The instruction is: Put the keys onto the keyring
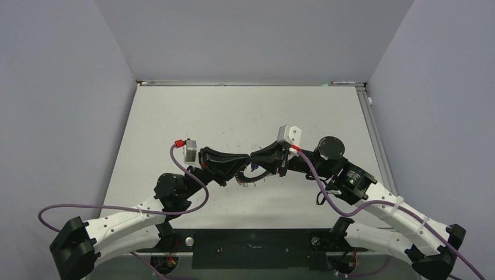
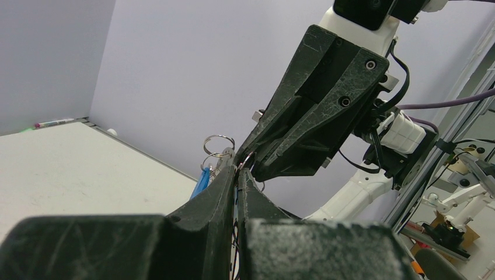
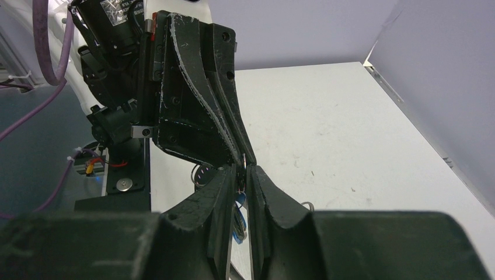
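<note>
My two grippers meet tip to tip above the middle of the table (image 1: 245, 111). My left gripper (image 1: 246, 160) is shut on the keyring (image 1: 247, 178), a thick bumpy black loop that hangs below both grippers. In the left wrist view my left gripper (image 2: 237, 170) pinches the loop's edge. A blue key tag (image 2: 202, 182) and small silver rings (image 2: 219, 143) show just beside the fingertips. My right gripper (image 1: 255, 158) is nearly shut on a thin ring of a blue-tagged key. In the right wrist view a blue tag (image 3: 237, 224) hangs between the fingers of my right gripper (image 3: 243, 169).
The right gripper's black body (image 2: 315, 116) fills the left wrist view, and the left gripper's body (image 3: 192, 105) fills the right wrist view. Purple cables (image 1: 204, 192) loop off both wrists. Grey walls (image 1: 245, 35) enclose the table on three sides.
</note>
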`<act>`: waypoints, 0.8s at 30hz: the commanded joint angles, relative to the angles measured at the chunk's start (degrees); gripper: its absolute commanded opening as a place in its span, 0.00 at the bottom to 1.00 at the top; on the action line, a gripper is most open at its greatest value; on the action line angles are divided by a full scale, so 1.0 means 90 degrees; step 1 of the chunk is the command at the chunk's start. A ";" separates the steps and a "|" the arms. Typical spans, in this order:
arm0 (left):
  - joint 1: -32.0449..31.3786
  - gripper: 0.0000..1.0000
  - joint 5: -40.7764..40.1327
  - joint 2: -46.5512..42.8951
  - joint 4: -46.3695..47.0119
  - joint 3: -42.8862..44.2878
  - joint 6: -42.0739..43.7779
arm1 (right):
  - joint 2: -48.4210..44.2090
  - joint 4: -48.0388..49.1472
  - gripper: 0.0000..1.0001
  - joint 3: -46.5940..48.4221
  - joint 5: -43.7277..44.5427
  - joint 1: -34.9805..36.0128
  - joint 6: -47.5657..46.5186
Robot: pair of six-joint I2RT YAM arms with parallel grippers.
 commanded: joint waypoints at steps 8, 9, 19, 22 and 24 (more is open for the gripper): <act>-0.0034 0.00 0.0108 -0.0164 0.0443 0.0046 0.0100 | 0.0302 -0.0083 0.05 0.0348 -0.0431 -0.0008 0.0168; -0.0033 0.00 0.0109 -0.0174 0.0386 0.0046 0.0143 | 0.0360 -0.0173 0.05 0.0412 -0.0453 -0.0008 0.0170; -0.0028 0.57 0.0008 -0.0638 -0.0924 0.0166 0.1201 | 0.1162 -0.1523 0.05 0.1710 -0.0254 -0.0076 0.0096; -0.0033 0.62 0.0200 -0.0810 -0.1675 0.0410 0.1867 | 0.1521 -0.2026 0.05 0.2107 -0.0253 -0.0098 0.0089; -0.0051 0.62 0.0377 -0.0892 -0.2188 0.0556 0.2334 | 0.1632 -0.2130 0.05 0.2192 -0.0236 -0.0105 0.0159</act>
